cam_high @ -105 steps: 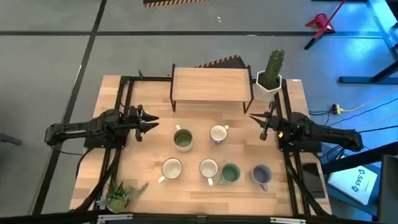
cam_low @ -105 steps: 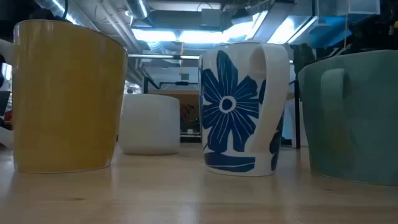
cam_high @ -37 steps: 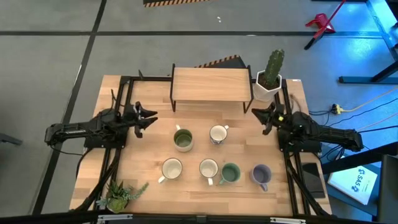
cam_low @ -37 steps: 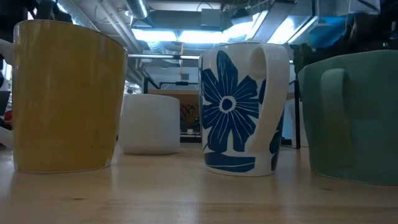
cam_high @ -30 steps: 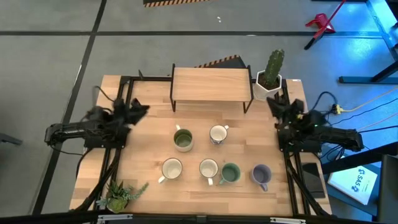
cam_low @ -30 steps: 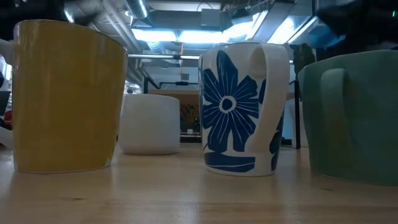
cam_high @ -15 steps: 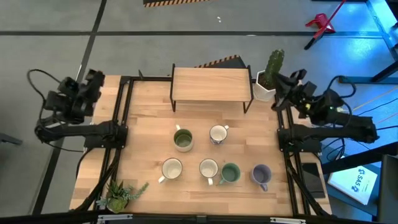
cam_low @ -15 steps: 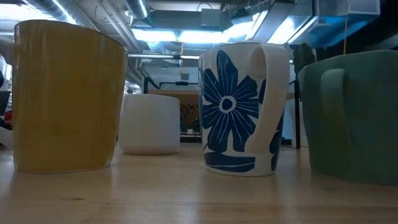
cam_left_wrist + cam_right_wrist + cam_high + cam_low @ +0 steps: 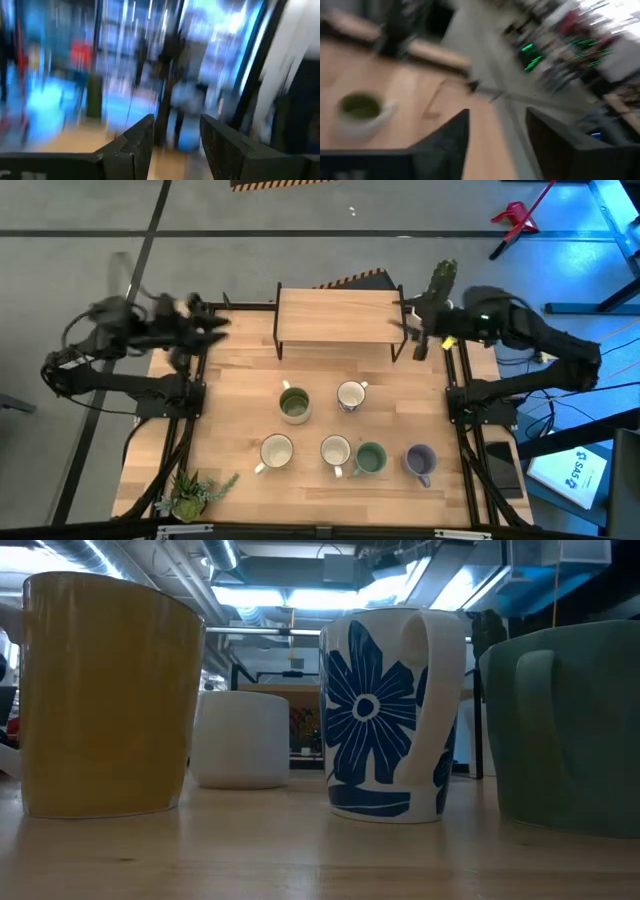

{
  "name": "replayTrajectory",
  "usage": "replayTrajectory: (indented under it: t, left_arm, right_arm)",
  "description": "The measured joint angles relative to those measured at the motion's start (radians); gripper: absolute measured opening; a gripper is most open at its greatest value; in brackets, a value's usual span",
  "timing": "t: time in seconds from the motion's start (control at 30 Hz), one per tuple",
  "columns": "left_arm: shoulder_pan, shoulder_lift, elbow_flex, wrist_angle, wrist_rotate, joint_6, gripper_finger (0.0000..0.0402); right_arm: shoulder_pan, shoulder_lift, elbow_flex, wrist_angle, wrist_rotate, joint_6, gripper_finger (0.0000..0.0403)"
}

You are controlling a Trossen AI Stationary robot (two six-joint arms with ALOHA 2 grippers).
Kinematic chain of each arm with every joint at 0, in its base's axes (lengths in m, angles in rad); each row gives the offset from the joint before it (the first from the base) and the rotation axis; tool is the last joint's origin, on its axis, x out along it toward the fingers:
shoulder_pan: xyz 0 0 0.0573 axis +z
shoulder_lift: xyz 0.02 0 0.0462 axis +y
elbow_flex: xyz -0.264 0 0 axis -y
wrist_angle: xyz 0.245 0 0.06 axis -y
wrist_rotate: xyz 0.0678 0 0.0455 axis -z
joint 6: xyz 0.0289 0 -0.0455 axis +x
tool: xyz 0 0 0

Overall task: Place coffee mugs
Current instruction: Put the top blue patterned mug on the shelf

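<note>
Table (image 9: pixel 230 395): six empty mugs (image 9: pixel 337 432), both pincers open.

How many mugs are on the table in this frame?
6. Back row: olive green mug and white-and-blue mug. Front row, left to right: pale yellow mug, second white-and-blue mug, teal mug, lavender mug. None appear hidden from the overhead view.

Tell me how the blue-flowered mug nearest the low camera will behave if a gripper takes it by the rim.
The blue-flowered mug looks like rigid glazed ceramic, so probably stiff but slippery. It is tall on a narrower foot, so a sideways nudge might tip it. Its handle could twist it off-centre.
</note>
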Motion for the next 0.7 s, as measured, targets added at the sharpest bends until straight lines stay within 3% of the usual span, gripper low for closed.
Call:
replayTrajectory:
  t: [0.1, 0.23, 0.5, 0.7]
  left_arm:
    - [0.0, 0.057, 0.021, -0.244, 0.008, 0.024, 0.0153]
    - [0.0, 0.103, 0.015, -0.468, 0.003, 0.028, 0.0153]
    - [0.0, 0.081, -0.048, -0.471, 0.048, -0.015, 0.0154]
    - [0.0, 0.057, -0.119, -0.468, 0.043, -0.018, 0.0154]
  right_arm:
    - [0.0, 0.092, 0.061, -0.136, -0.052, 0.025, 0.0254]
    - [0.002, 0.198, 0.035, -0.253, -0.086, 0.06, 0.0285]
    - [0.141, 0.353, -0.175, -0.146, -0.111, 0.046, 0.0276]
    - [0.294, 0.448, -0.203, -0.084, -0.026, -0.064, 0.0261]
